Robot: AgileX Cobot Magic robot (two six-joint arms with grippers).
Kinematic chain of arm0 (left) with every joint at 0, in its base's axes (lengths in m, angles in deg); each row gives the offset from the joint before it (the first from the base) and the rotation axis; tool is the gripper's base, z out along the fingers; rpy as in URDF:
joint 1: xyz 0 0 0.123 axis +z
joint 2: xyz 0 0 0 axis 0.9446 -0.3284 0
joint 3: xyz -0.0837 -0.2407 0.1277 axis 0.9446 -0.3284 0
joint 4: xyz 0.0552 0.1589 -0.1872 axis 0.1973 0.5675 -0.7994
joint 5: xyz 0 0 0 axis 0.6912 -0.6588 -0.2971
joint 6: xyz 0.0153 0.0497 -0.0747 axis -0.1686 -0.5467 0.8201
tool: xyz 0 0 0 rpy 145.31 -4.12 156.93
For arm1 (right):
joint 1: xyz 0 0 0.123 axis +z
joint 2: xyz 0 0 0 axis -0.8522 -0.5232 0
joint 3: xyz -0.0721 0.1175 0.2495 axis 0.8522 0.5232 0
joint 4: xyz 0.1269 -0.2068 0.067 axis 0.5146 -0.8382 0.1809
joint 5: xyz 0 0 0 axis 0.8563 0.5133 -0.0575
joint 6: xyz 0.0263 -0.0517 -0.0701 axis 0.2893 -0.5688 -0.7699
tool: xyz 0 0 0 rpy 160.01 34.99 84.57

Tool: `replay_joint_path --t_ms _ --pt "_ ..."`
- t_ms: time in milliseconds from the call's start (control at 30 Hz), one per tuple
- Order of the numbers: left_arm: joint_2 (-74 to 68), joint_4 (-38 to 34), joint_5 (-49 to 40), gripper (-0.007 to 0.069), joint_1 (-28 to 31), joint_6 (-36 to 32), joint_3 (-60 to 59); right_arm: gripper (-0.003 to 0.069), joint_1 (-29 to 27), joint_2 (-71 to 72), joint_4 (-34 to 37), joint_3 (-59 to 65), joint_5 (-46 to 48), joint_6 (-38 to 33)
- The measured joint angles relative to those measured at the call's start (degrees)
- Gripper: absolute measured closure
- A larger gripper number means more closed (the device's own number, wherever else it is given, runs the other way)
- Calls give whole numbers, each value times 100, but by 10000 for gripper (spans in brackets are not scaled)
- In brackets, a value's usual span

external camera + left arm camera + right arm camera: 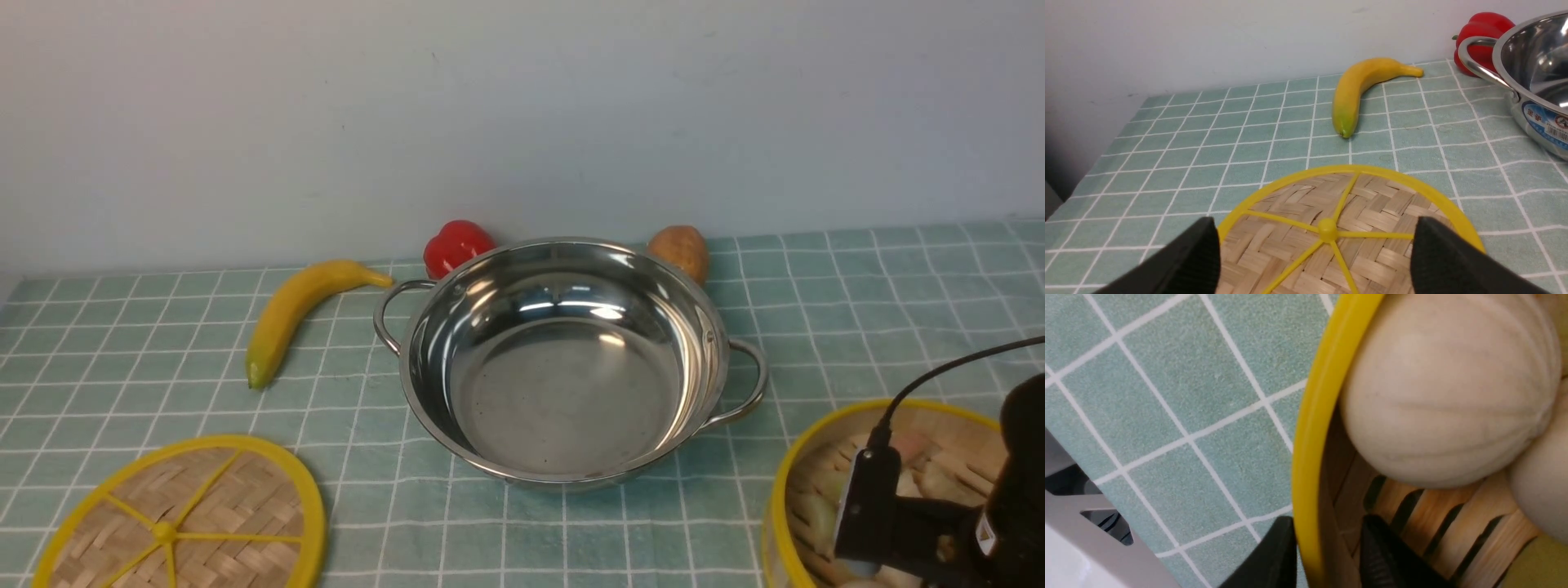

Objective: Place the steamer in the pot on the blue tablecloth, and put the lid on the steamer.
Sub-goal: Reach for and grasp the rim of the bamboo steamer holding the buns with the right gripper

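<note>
**Steamer's rim between the open fingers; the grip and the lift into the pot come next**

The first step is in hand. The steamer point(808, 482) sits on the blue tablecloth point(857, 310), to the right of the pot point(457, 327) and nearer the robot, apart from it, with pale buns point(1445, 396) inside. The right gripper point(1327, 526) is part open astride its wall, one finger outside the yellow rim and the other inside against the slats. The pot is empty.

The lid point(204, 506) lies flat to the pot's left, also nearer the robot. The left gripper point(1314, 222) hangs over it with jaws spread wide, holding nothing.

By my judgement, the next move is to close the right gripper, raise the steamer above the pot's rim and right-hand handle, centre it and lower it straight. A one-sided hold on a loaded basket may let it tip, so go slowly.
</note>
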Motion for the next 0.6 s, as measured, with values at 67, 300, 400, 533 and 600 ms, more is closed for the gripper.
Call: replay_joint_path --t_ms 67,300,400,533,600 --pt "0 0 0 46 0 0 0 419 0 0 0 0 -5 0" --pt "0 0 0 46 0 0 0 419 0 0 0 6 -10 5" --pt "0 0 0 46 0 0 0 419 0 0 -13 101 -47 5" --pt "0 0 0 46 0 0 0 433 0 0 -109 230 -129 5" --pt "0 0 0 46 0 0 0 474 0 0 -116 230 -181 64"
